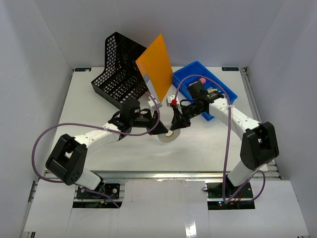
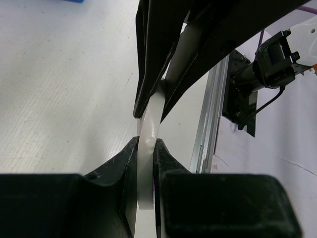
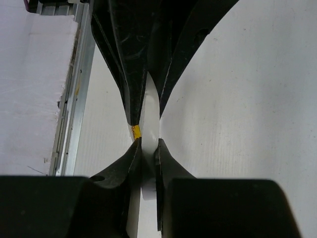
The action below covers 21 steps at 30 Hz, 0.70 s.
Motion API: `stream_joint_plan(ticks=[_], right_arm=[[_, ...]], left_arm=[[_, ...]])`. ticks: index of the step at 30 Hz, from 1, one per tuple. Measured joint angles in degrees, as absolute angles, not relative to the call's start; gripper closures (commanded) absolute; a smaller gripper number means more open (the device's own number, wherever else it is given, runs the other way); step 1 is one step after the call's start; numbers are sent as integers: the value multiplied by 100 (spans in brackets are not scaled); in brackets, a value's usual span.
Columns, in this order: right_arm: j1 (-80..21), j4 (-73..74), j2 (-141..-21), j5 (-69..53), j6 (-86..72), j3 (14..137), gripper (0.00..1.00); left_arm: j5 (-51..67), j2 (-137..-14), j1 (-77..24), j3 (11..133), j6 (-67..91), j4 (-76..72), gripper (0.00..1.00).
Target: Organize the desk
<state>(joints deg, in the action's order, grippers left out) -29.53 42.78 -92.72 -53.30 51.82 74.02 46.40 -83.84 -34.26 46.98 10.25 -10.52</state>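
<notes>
A white tape roll (image 1: 168, 137) stands on edge low over the middle of the white desk (image 1: 94, 148). My left gripper (image 1: 161, 131) is shut on its left side and my right gripper (image 1: 175, 127) is shut on its right side. In the left wrist view my left gripper (image 2: 147, 144) pinches the roll's rim (image 2: 149, 121), and the right gripper's fingers (image 2: 148, 59) clamp it from the far side. In the right wrist view my right gripper (image 3: 147, 144) pinches the roll (image 3: 151, 116), with the left gripper's fingers (image 3: 121, 59) opposite. A small yellow mark (image 3: 135, 131) shows on the roll.
A black mesh file holder (image 1: 119, 69) stands at the back left with an orange sheet (image 1: 156, 64) leaning beside it. A blue tray (image 1: 227, 90) at the back right holds a pink item (image 1: 202, 79). A small red-topped object (image 1: 173, 101) is mounted on my right gripper. The aluminium rail (image 1: 163, 174) runs along the near edge.
</notes>
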Motion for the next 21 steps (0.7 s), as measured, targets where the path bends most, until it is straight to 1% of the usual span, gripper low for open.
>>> stream_joint_plan(ticks=[2, 3, 4, 5, 6, 10, 14, 17, 21], right_arm=[[-2953, 4347, -9311, -5329, 5158, 7466, 92], [-2956, 4359, -9317, -5332, 5151, 7485, 92], [-2964, 4363, -9317, -5330, 5147, 7500, 92], [-2966, 4366, -9316, -5326, 5144, 7514, 92], [-2967, 4369, -9315, -5321, 5141, 7528, 92], [-2975, 4365, -9313, -4990, 5088, 7593, 92], [-2902, 4164, -9310, -4373, 4807, 7669, 92], [-2580, 3747, -9342, -3857, 4304, 7876, 92], [-1951, 2942, -9785, -3190, 3367, 8680, 92]], left_arm=[[4535, -8367, -3426, 4698, 1020, -1052, 37], [4449, -8353, -3426, 4698, 1022, -1052, 35], [4384, -8336, -3426, 4698, 1051, -1049, 23], [4315, -8310, -3425, 4699, 1041, -1034, 9], [4245, -8281, -3424, 4700, 1021, -1017, 2], [3876, -8097, -3425, 4828, 905, -863, 2], [3260, -7693, -3424, 5058, 716, -669, 2], [2599, -7162, -3424, 5125, 563, -472, 2], [1636, -6133, -3423, 4898, 527, -295, 2]])
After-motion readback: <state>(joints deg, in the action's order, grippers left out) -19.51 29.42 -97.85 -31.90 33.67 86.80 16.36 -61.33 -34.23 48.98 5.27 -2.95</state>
